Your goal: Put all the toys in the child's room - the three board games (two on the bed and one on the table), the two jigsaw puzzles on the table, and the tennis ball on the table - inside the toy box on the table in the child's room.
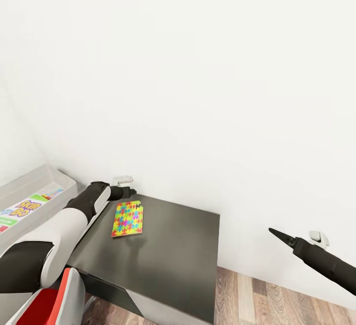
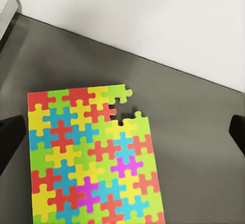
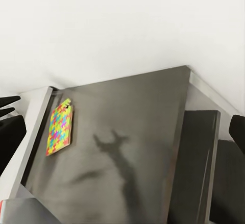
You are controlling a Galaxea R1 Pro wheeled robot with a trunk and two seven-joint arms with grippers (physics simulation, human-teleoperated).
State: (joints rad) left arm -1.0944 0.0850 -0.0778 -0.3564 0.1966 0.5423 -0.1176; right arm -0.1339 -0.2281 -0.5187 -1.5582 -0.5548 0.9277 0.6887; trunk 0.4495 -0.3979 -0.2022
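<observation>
A multicoloured jigsaw puzzle point(image 1: 127, 219) lies flat on the dark table point(image 1: 173, 246), near its back left corner. My left gripper point(image 1: 129, 192) hovers over the puzzle's far edge, open. In the left wrist view the puzzle point(image 2: 92, 157) spreads below the two wide-apart fingers point(image 2: 11, 138), with one piece gone from a corner. The grey toy box point(image 1: 34, 184) stands left of the table and holds a Skip-Bo board game point(image 1: 24, 209). My right gripper point(image 1: 282, 236) hangs in the air past the table's right edge, open and empty; its wrist view shows the puzzle point(image 3: 60, 126) far off.
A white wall runs close behind the table. Wooden floor point(image 1: 277, 300) lies right of the table. My left forearm point(image 1: 74, 221) crosses the table's left edge. The right half of the tabletop point(image 3: 132, 132) carries only my arm's shadow.
</observation>
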